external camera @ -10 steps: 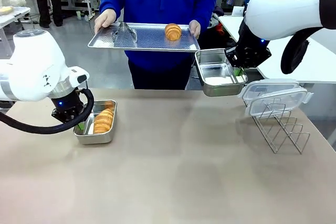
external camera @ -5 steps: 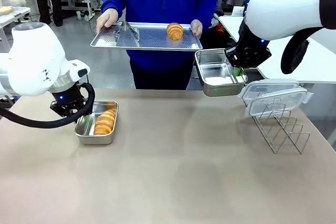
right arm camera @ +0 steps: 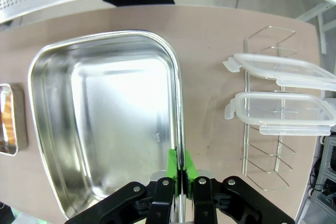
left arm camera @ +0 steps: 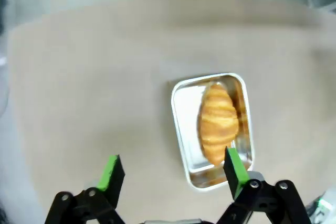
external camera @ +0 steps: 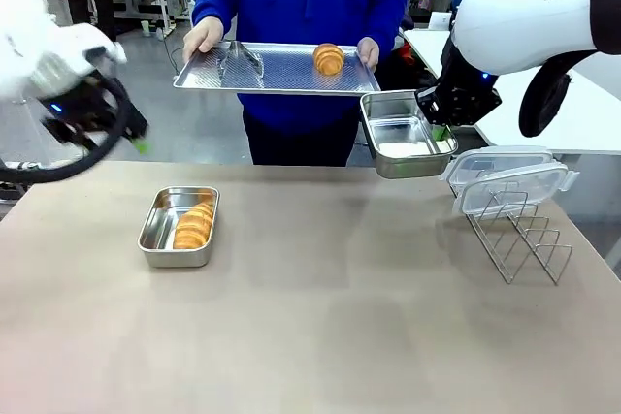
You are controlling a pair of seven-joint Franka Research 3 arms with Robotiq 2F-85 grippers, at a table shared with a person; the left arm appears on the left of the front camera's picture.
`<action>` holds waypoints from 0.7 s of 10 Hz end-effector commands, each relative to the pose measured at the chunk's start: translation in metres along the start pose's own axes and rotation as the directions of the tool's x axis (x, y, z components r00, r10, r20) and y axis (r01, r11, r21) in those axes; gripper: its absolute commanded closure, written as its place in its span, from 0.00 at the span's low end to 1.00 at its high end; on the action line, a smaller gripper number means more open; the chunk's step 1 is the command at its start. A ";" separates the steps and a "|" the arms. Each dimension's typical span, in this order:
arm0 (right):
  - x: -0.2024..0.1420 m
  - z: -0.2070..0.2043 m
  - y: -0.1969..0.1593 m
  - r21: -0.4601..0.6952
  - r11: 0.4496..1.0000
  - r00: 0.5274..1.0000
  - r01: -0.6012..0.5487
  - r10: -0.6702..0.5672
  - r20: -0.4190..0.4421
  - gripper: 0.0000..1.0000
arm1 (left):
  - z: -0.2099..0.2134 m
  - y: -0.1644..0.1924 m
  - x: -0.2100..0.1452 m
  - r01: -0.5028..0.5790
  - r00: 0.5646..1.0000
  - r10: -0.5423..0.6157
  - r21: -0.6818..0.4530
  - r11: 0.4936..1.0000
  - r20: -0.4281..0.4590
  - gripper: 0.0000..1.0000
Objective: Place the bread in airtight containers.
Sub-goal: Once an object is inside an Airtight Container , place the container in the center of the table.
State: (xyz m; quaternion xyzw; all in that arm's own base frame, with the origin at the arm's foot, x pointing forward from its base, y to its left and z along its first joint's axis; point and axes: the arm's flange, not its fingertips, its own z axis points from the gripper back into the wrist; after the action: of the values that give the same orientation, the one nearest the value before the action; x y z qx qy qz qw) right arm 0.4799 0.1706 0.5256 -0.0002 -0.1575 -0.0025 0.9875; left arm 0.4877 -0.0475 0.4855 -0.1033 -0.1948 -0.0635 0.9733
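Observation:
One bread [external camera: 192, 225] lies in an airtight container [external camera: 155, 230] on the table at the left. My left gripper [external camera: 136, 141] hangs high above and to the left of it, open and empty. In the left wrist view the gripper [left arm camera: 173, 171] is spread wide over the table, with the container [left arm camera: 181, 129] and its bread [left arm camera: 216, 123] below. My right gripper [external camera: 441, 131] is shut on the rim of a second, empty container [external camera: 398, 138] held in the air; its pads [right arm camera: 181, 174] pinch the wall of that container [right arm camera: 105, 124]. A second bread [external camera: 329, 58] lies on the person's tray.
A person at the far side holds a perforated metal tray [external camera: 277, 70] with tongs [external camera: 238, 55] on it, beyond and to the left of the raised container. Two clear lids [external camera: 509, 176] rest on a wire rack [external camera: 519, 235] at the right; the wrist view shows the lids [right arm camera: 283, 111] too.
My left gripper has opened, let go of the left container and risen up and to the left. The person's tray drifted slightly right. The right arm has not moved.

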 end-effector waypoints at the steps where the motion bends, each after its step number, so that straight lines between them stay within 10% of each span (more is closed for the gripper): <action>1: 0.001 0.003 0.001 0.003 1.000 1.000 -0.004 0.004 0.016 1.00 | 0.054 0.049 -0.005 0.192 0.981 -0.183 -0.195 0.962 0.065 0.00; 3: 0.001 0.003 0.001 0.003 1.000 1.000 -0.004 0.004 0.016 1.00 | 0.101 0.086 -0.012 0.437 0.897 -0.431 -0.356 0.826 0.102 0.00; 7: 0.001 0.003 0.001 0.003 1.000 1.000 -0.004 0.004 0.016 1.00 | 0.115 0.120 -0.037 0.630 0.774 -0.610 -0.304 0.715 0.170 0.00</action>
State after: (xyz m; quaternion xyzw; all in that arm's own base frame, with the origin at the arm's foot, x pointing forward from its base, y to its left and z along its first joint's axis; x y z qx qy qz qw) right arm 0.4798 0.1708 0.5255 -0.0002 -0.1574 -0.0023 0.9875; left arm 0.4250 0.1040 0.5598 -0.2245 -0.2211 -0.4033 0.8591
